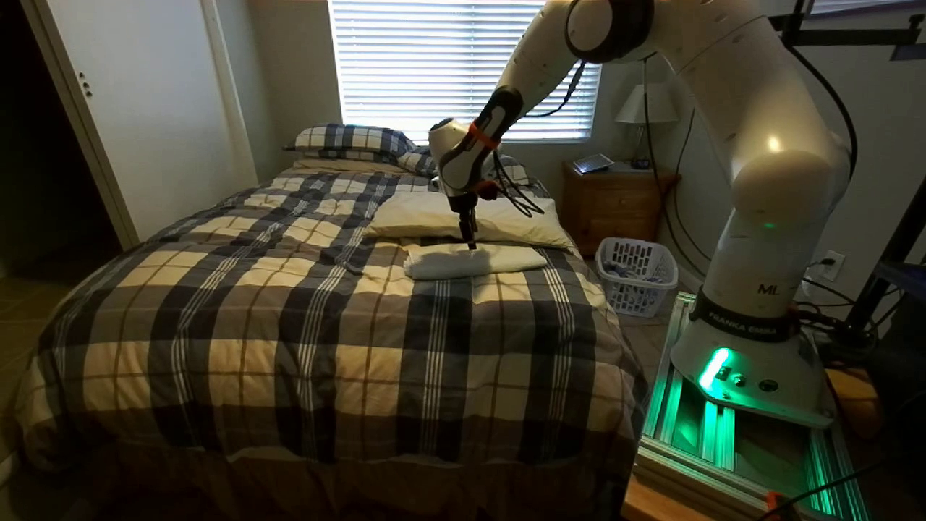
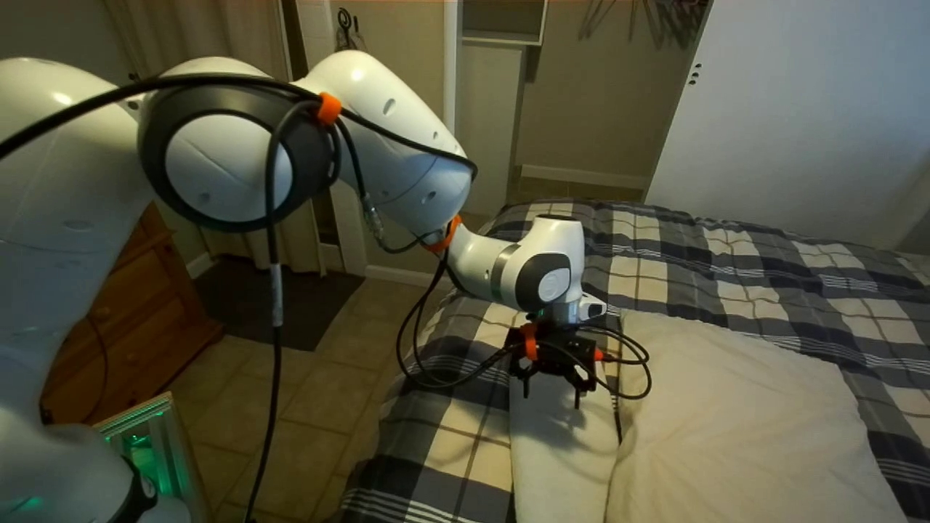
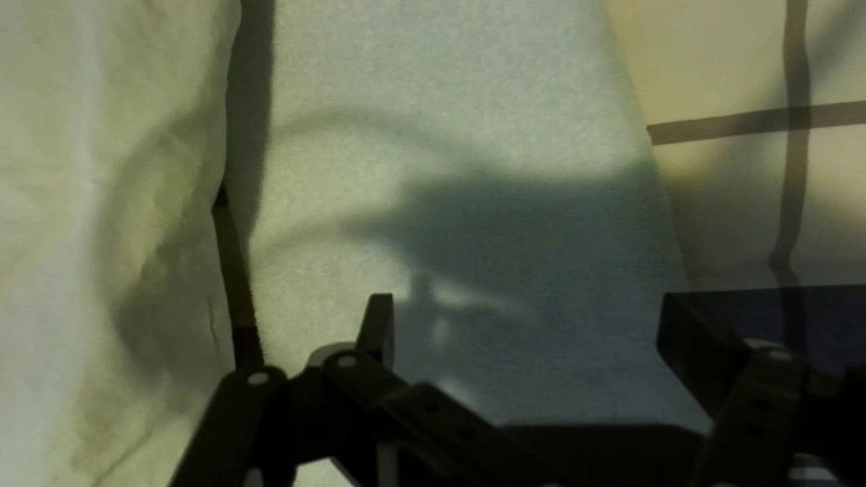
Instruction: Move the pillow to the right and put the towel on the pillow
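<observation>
The pillow, pale cream and puffy, lies on the plaid bed in both exterior views [image 1: 412, 213] [image 2: 741, 421]; it also fills the left side of the wrist view [image 3: 88, 203]. The towel, off-white and folded into a long strip, lies flat alongside the pillow's edge in both exterior views [image 1: 506, 262] [image 2: 559, 468]. In the wrist view the towel [image 3: 433, 74] runs down the middle, with a narrow dark gap between it and the pillow. My gripper [image 1: 471, 246] [image 2: 552, 401] [image 3: 528, 297] points down over the towel. Its fingers are wide apart with nothing between them.
The bed has a plaid cover [image 1: 289, 325], with plaid pillows [image 1: 351, 141] at its head. A white laundry basket [image 1: 636, 289] stands on the floor between the bed and the robot base. A wooden nightstand [image 1: 615, 202] with a lamp [image 1: 646, 105] stands beside the bed.
</observation>
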